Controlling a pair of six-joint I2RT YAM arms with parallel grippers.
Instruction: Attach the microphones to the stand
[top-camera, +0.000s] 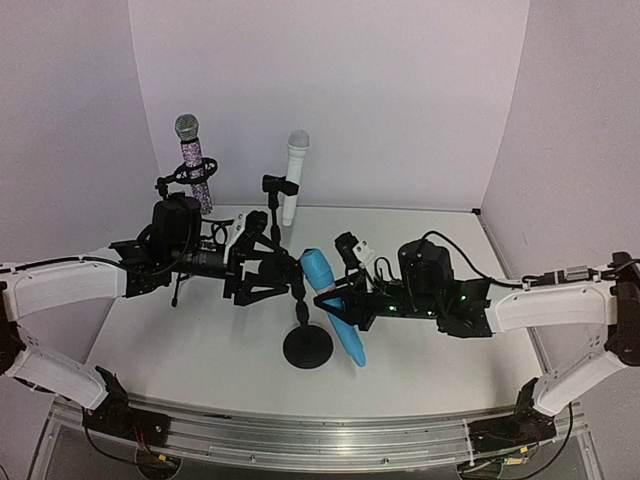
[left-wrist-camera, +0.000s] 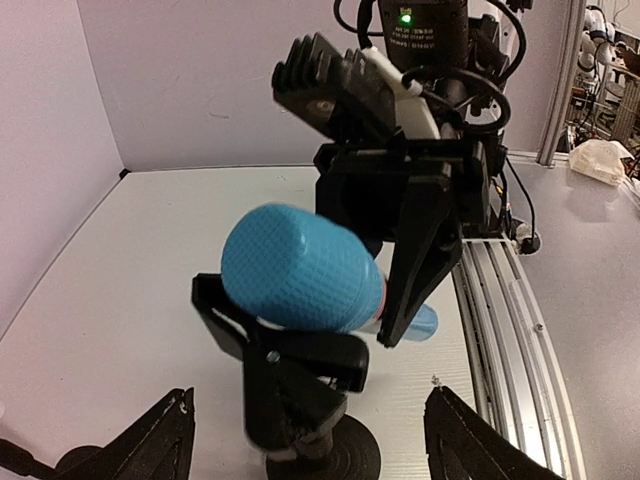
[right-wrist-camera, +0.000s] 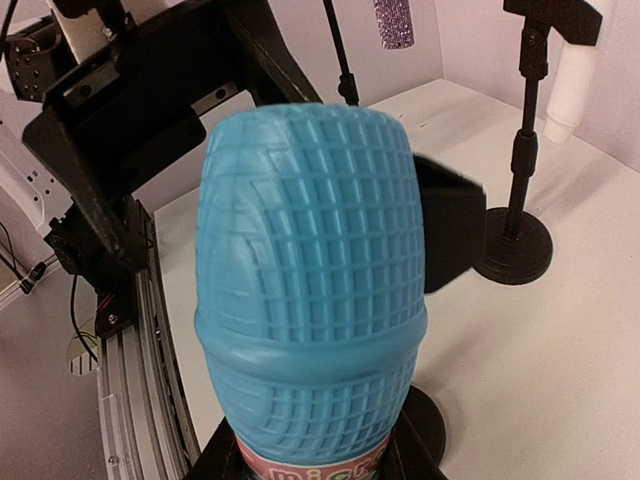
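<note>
Light blue microphone (top-camera: 322, 278): frame centre, tilted, head at the front stand clip (left-wrist-camera: 300, 355). Lettering "micr…" is partly legible on its pink band (right-wrist-camera: 300, 462).
Right pincer (top-camera: 338, 308): clamped on the microphone's handle.
Left pincer (top-camera: 270, 275): fingers apart, flanking the clip.

You'll find the light blue microphone (right-wrist-camera: 310, 290) is matt plastic, its head grid-ribbed — the purple microphone (top-camera: 191, 153) glitters roughly, under silvery mesh.

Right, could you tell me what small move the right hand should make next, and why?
Probably keep the right hand closed and ease the microphone slowly into the clip. The light blue plastic microphone it grips still seems to lie outside the black clip of the front stand, and the left hand stands open beside it.
</note>
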